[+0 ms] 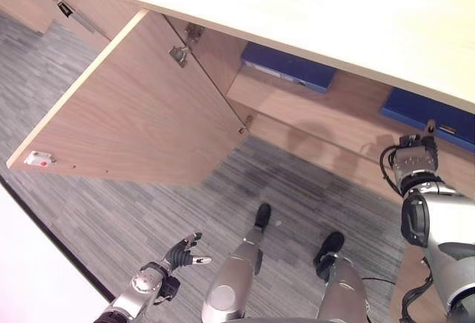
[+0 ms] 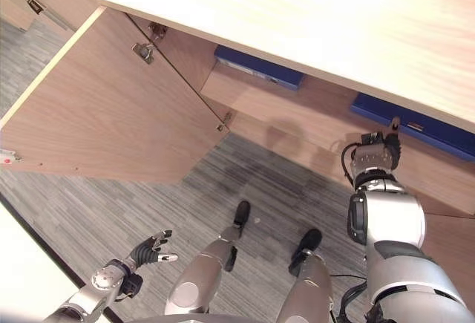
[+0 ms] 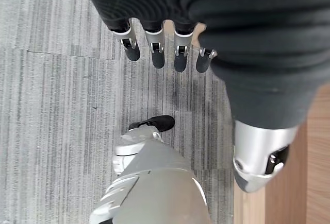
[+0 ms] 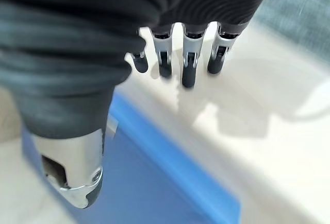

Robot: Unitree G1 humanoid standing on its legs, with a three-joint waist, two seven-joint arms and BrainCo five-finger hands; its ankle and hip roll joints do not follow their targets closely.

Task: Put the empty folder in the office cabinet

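At two o'clock, inside the open office cabinet (image 1: pixel 133 108), the right hand (image 2: pixel 375 156), fingers relaxed and empty, hovers beside the shelved blue folder (image 1: pixel 427 115); reaching looks nearly done, so grasping comes next. The left hand (image 1: pixel 182 252) hangs spread at seven o'clock.

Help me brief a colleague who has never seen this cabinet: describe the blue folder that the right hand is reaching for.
Under the pale cabinet top, past the open door, two blue folders lie flat inside. It is the one on the robot's right, just beyond the right hand; the other folder lies nearer the door's hinges.
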